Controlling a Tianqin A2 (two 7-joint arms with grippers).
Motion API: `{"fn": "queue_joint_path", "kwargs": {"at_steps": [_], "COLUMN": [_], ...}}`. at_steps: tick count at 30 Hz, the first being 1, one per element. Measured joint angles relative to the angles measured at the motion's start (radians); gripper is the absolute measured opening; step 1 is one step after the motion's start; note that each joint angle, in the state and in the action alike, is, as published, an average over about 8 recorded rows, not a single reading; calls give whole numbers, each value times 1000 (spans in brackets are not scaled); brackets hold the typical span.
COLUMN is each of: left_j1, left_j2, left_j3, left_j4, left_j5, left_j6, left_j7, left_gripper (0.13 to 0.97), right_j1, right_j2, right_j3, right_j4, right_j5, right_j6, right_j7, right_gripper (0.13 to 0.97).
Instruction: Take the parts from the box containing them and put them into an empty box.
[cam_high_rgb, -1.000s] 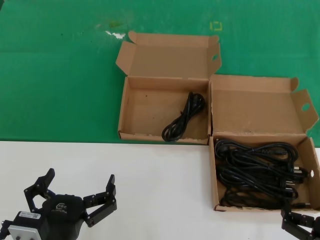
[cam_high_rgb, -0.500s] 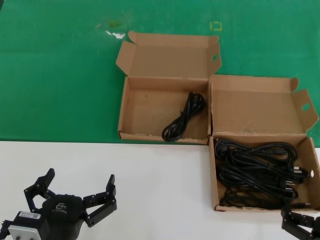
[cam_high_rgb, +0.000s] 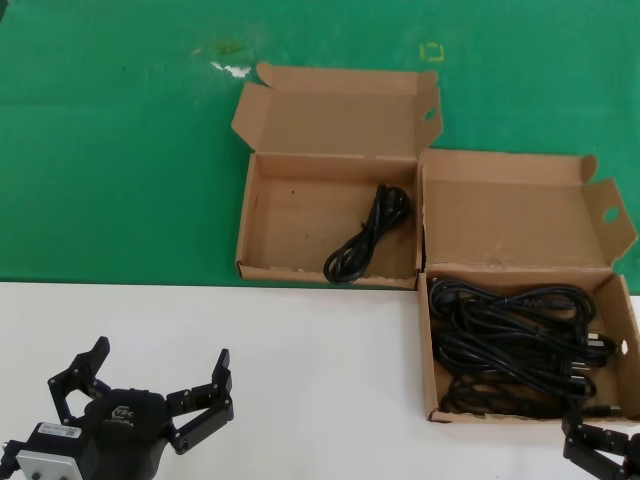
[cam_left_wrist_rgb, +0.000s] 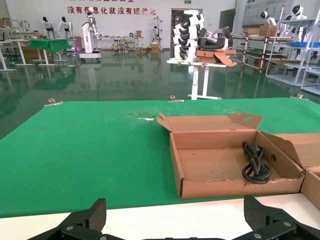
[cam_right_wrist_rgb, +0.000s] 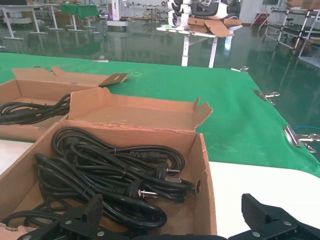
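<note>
Left gripper (cam_high_rgb: 140, 385) rests spread wide at the near left; right gripper (cam_right_wrist_rgb: 175, 220), fingers apart, hovers beside the full box (cam_high_rgb: 428, 360); nothing has moved

Head cam looks steeply down from above the tabletop (cam_high_rgb: 300, 380), left end effector (cam_high_rgb: 140, 395) and right end effector (cam_high_rgb: 600, 450) at its near edge, both boxes beyond them. Left wrist cam sits low behind its spread fingers (cam_left_wrist_rgb: 85, 220), facing level across the green mat at the box with one cord (cam_left_wrist_rgb: 235, 167); head cam shares it. Right wrist cam, low and close, looks into the full box (cam_right_wrist_rgb: 100, 165) just ahead of its fingers (cam_right_wrist_rgb: 265, 215).
</note>
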Motion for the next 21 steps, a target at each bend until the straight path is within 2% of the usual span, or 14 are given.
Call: {"fn": "queue_joint_path", "kwargs": {"at_steps": [21], "left_j1": [0], "left_j2": [0], "left_j3": [0], "left_j4": [0], "left_j5": [0], "left_j6": [0], "left_j7": [0], "left_gripper": [966], "right_j1": [0], "right_j2": [0], "right_j3": [0], "right_j4": [0], "right_j5": [0], "right_j6": [0], "right_j7": [0], "right_gripper": [966]}}
